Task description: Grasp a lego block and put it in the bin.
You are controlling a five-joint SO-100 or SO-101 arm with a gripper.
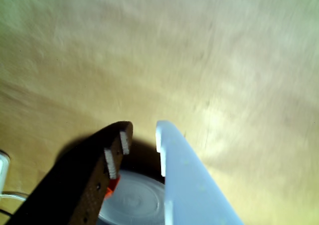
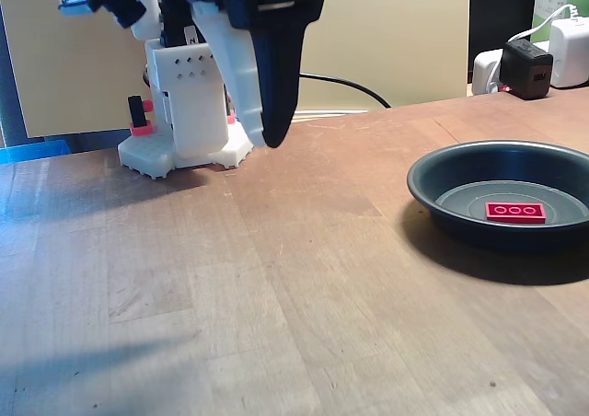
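A wooden table [image 2: 276, 278] fills the room's foreground. Left of the bin [image 2: 442, 172], the gripper [image 2: 273, 138] hangs above the table, its jaws partly open and holding nothing. Inside the bin, the block [image 2: 515, 212] lies hollows-up. The remaining step looks like retraction: lift clear and keep well away from the rim. No legible writing.

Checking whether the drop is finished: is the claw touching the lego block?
Apart. The fixed view shows the lego block lying underside up on the bin's floor, while the claw hangs far to its left near the arm's base.
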